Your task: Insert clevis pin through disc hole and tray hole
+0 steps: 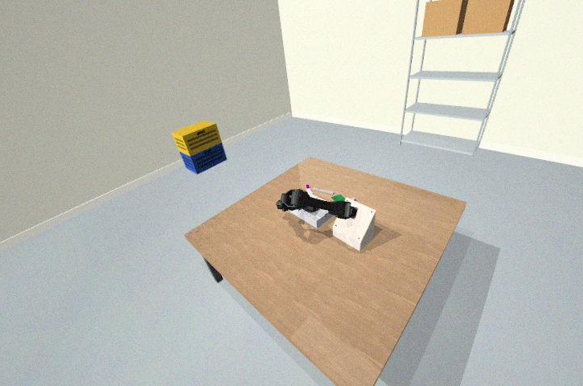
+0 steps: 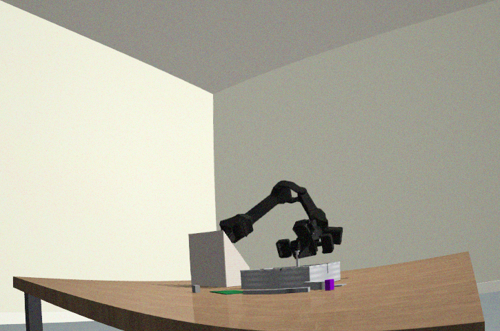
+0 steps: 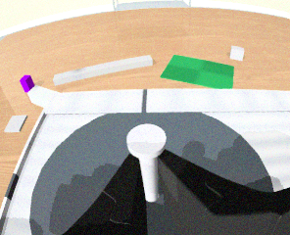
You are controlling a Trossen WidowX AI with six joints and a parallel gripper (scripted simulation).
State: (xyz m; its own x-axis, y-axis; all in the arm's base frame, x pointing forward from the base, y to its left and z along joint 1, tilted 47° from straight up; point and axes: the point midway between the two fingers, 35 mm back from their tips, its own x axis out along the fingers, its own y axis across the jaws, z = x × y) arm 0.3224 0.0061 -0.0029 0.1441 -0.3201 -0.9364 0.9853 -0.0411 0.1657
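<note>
In the top view, your gripper (image 1: 280,205) (image 2: 297,249) (image 3: 147,160) is out over the tray (image 1: 317,222) (image 2: 274,278) (image 3: 96,102), the arm hiding much of it. Now the exterior view: the pin (image 2: 297,258) (image 3: 150,178) points down over the tray, its tip near the tray's top (whether it has entered, you can't tell). And the wrist view: your jaws are narrow, clamped on the pin's shank, head up, above the disc (image 3: 76,162) lying in the tray. Find both holes before you press, keep the shank square, lower gently, and ease off if the disc drags.
</note>
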